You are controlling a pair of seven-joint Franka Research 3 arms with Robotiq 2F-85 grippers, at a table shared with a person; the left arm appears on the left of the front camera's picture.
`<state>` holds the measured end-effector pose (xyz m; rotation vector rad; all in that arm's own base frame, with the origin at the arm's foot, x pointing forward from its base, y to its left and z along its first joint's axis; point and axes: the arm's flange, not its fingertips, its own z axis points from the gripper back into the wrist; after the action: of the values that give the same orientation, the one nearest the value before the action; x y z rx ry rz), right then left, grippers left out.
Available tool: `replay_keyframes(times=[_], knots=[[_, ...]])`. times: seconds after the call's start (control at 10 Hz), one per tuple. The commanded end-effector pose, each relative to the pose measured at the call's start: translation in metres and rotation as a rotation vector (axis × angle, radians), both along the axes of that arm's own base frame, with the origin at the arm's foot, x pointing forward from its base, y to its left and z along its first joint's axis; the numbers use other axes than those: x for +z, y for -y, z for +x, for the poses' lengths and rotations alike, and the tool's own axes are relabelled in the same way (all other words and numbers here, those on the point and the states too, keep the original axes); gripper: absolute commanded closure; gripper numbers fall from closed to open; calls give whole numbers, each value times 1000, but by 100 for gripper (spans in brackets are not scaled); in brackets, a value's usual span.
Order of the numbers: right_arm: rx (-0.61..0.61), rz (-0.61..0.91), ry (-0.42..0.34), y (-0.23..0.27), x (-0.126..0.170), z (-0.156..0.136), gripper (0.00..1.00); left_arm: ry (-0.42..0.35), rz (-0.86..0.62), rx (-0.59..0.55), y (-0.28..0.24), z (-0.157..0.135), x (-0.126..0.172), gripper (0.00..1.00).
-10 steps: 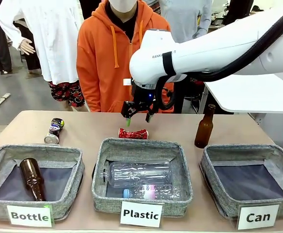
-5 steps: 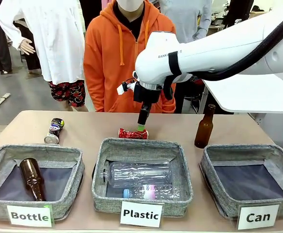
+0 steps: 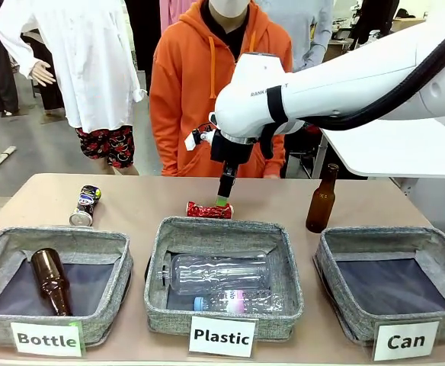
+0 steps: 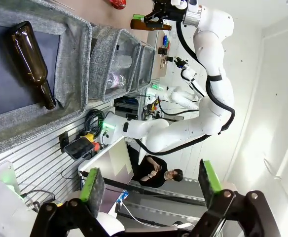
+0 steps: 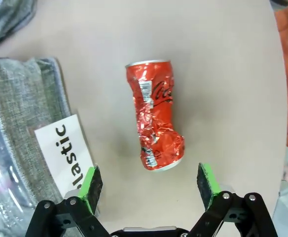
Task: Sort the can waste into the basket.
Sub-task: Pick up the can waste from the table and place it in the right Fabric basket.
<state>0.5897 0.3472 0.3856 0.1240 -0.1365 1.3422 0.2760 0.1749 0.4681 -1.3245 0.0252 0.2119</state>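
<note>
In the middle of the front view we see the right gripper pointing down, close over the crushed red can. That can lies on its side on the table, just behind the far rim of the basket marked "Plastic". In the right wrist view the green pads stand wide apart at the bottom of the frame, one on each side of the can's lower end, clear of it and gripping nothing.

The black can lies at the left of the front view, behind the basket marked "Bottle". The basket marked "Can" sits at the lower right, well apart from both cans, with its dark lining showing. A brown bottle stands upright behind it.

At the bottom of the left wrist view, the left gripper is spread wide with nothing between its pads.
</note>
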Motion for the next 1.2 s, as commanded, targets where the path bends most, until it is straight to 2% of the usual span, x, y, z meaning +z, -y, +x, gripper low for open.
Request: replay_keyframes(times=[0.0, 0.3, 0.4, 0.5, 0.6, 0.7, 0.8, 1.1], knots=[[56, -4, 111, 4, -2, 0, 0, -3, -18, 6, 0, 0, 3, 0], [145, -30, 149, 5, -16, 9, 0, -3, -18, 6, 0, 0, 3, 0], [162, -21, 118, 3, -23, 16, 0, -3, -18, 6, 0, 0, 3, 0], [127, 24, 115, -2, -14, 10, 0, -3, -18, 6, 0, 0, 3, 0], [104, 55, 91, -10, 14, -12, 0, -3, -18, 6, 0, 0, 3, 0], [149, 67, 83, -21, 40, -44, 0, -3, -18, 6, 0, 0, 3, 0], [152, 233, 60, -39, 69, -83, 0, -3, -18, 6, 0, 0, 3, 0], [278, 386, -87, -61, 101, -177, 0, -3, -18, 6, 0, 0, 3, 0]])
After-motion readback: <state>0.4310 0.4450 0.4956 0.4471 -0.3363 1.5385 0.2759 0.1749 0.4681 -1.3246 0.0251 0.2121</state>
